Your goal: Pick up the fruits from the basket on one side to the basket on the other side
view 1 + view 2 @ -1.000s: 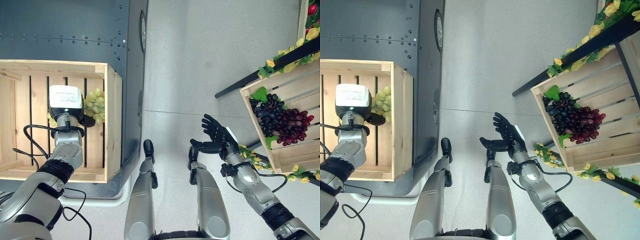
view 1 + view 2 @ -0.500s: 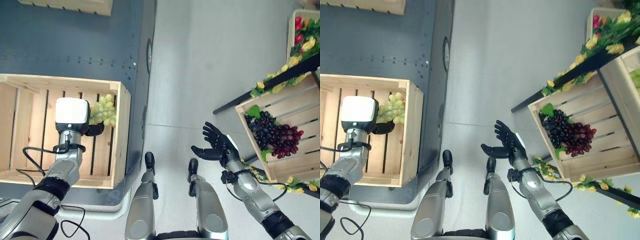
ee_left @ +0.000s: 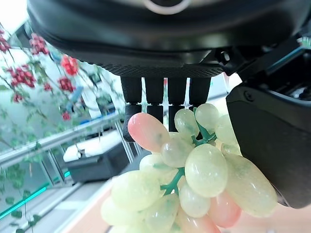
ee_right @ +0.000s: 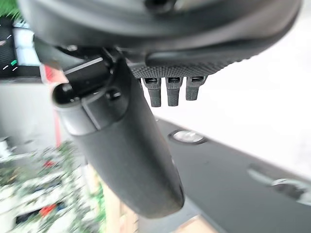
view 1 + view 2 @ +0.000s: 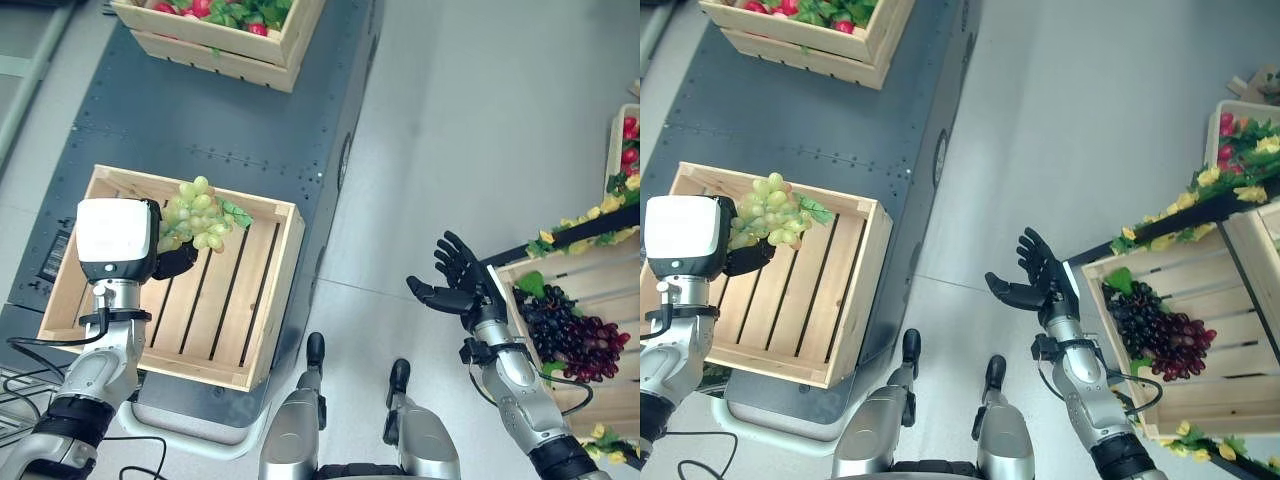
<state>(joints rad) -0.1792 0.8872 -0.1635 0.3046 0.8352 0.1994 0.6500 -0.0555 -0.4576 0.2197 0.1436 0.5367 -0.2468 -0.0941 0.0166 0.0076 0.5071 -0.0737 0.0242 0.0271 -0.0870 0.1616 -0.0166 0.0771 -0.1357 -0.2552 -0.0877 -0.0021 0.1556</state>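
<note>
Left hand curled round a bunch of green grapes, held up over the slatted wooden crate on the grey cart. Over on the right, right hand spread open, nothing in it, near the crate of dark grapes.

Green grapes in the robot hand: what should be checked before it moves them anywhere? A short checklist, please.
1. Grip: left robot hand is curled round the green grapes: ok.
2. Lift: the bunch hangs clear of the wooden crate: ok.
3. Firmness: the left wrist view shows fingers and thumb on either side of the bunch; how tight: cannot tell.
4. Right robot hand is open, holding nothing: ok.
5. Destination: right crate already holds dark grapes, with bare slats beside them: ok.
</note>
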